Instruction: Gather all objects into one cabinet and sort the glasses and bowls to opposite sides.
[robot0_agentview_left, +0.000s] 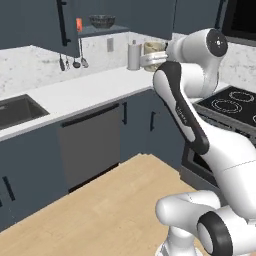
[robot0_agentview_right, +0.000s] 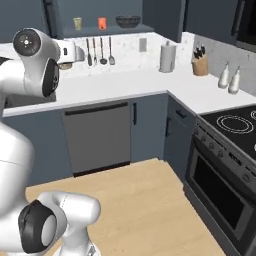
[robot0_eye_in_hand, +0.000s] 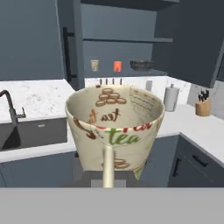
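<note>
While gripper (robot0_eye_in_hand: 108, 181) holds beige cup (robot0_eye_in_hand: 114, 129), cabinet shelf (robot0_eye_in_hand: 127, 72) w/ bowl (robot0_eye_in_hand: 141, 65) lies far ahead.

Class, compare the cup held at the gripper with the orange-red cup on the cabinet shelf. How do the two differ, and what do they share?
The held cup is beige with printed words and coffee-bean marks; the orange-red cup is plain. The held cup is off any surface, gripped at the gripper; the orange-red cup stands on the open cabinet's shelf, between a beige cup and the black bowl. Both are upright, tapered and open-topped.
</note>
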